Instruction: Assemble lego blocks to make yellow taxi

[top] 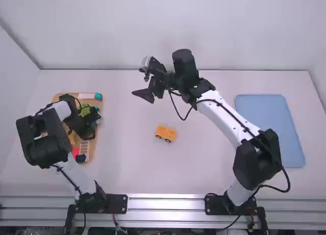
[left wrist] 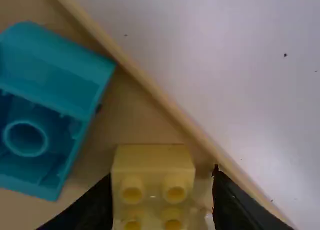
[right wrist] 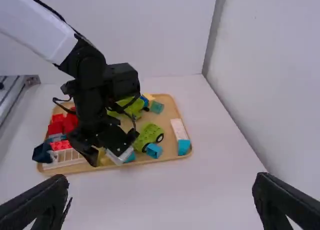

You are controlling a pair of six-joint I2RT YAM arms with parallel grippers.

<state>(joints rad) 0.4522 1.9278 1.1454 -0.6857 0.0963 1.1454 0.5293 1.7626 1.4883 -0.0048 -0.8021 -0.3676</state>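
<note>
The yellow wheeled car base (top: 165, 133) stands alone on the table near the middle. My left gripper (top: 90, 127) is low over the wooden tray (top: 93, 152). In the left wrist view, a yellow brick (left wrist: 153, 162) with studs lies between the fingers of my left gripper (left wrist: 162, 197); they stand open, with a gap between the brick and one finger. Above the table's far middle is my right gripper (top: 144, 79), high and away from the car base. Seen from its own wrist, my right gripper (right wrist: 160, 190) is wide open and holds nothing.
In the tray are green wheeled pieces (right wrist: 149, 135), red bricks (right wrist: 70, 122), several teal pieces (right wrist: 184, 147) and a white grid-like piece (right wrist: 65, 159). A teal brick (left wrist: 50, 73) lies beside the yellow one, near the tray's edge. A blue mat (top: 270, 130) lies at the right.
</note>
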